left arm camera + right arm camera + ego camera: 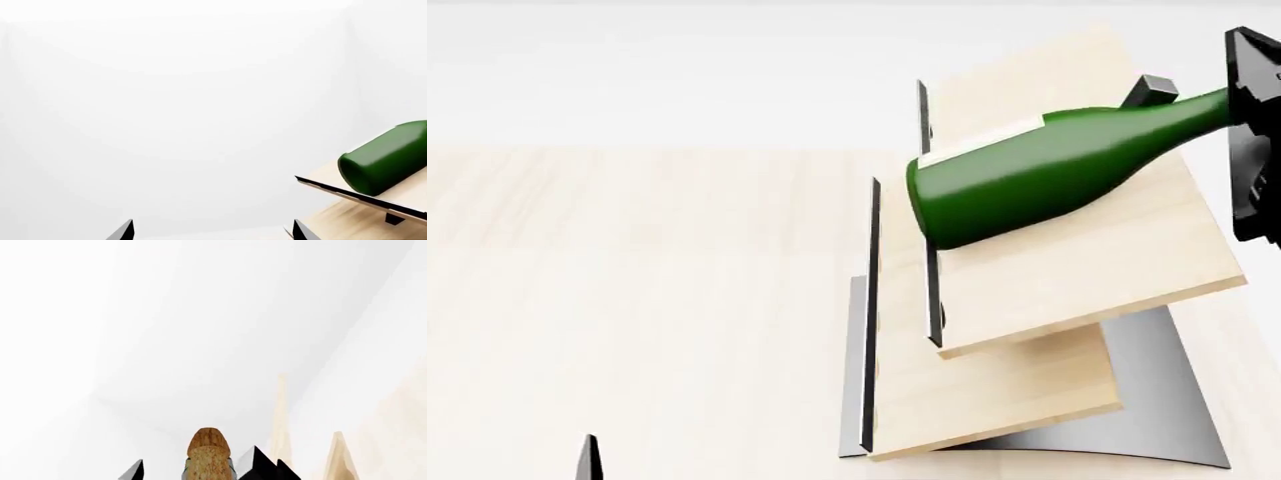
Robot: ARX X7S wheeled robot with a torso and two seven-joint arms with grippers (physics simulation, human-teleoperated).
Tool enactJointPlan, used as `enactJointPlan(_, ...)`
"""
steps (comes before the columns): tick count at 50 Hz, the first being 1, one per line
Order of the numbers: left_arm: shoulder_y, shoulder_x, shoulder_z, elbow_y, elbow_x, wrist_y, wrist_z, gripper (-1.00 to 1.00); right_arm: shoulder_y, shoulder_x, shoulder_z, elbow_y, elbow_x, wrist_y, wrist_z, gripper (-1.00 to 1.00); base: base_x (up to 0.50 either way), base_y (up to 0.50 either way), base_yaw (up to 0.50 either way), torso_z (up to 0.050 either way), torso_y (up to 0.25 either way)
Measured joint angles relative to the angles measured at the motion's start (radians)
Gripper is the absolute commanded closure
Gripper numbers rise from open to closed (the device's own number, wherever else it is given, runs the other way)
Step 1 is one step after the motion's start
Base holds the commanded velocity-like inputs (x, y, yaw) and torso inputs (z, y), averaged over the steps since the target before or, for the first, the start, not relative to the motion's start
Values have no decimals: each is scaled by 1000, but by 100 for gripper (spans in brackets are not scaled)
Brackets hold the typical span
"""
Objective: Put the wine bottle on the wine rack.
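The wine bottle (1041,175) lies slanted across the top panel of the wine rack (1094,275), its base at the panel's dark left edge and its neck rising to the right. My right gripper (1252,120) is open around the neck at the right border of the head view. In the right wrist view the tan cork (208,452) sticks out between the fingertips of the right gripper (197,471). The left wrist view shows the bottle's green base (383,160) resting on the rack's panel (407,192). My left gripper (213,232) is open and holds nothing, off to the rack's left.
The rack stands on a light-wood table (627,280), on a grey curved base (1154,400) with a lower panel (1001,400) under the top one. One left fingertip (590,458) shows low in the head view. White wall lies behind.
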Motion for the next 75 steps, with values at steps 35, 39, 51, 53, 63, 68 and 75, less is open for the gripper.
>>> enactJointPlan(35, -4, -4, 10, -3, 0, 1, -4, -100, -11, 9, 20, -31, -27, -6, -12, -100, 0, 0, 0, 0, 0)
enactJointPlan(39, -5, -4, 11, -3, 0, 1, -5, -100, -17, 16, 24, -37, -27, -10, -11, -100, 0, 0, 0, 0, 0)
enactJointPlan(51, -6, -5, 14, -5, 1, 1, -6, -100, -42, 40, 38, -61, -21, -27, -12, -100, 0, 0, 0, 0, 0)
enactJointPlan(53, -6, -5, 14, -5, 1, 1, -7, -100, -48, 47, 41, -68, -20, -32, -12, -100, 0, 0, 0, 0, 0)
enactJointPlan(63, -7, -6, 18, -8, 2, 3, -8, -100, -86, 82, 59, -107, -9, -58, -14, -100, 0, 0, 0, 0, 0)
enactJointPlan(68, -8, -6, 19, -7, 2, 1, -9, -100, -107, 103, 70, -136, -4, -76, -14, -100, 0, 0, 0, 0, 0)
enactJointPlan(75, -8, -7, 21, -7, 2, 0, -10, -100, -144, 137, 87, -187, 1, -110, -13, -100, 0, 0, 0, 0, 0)
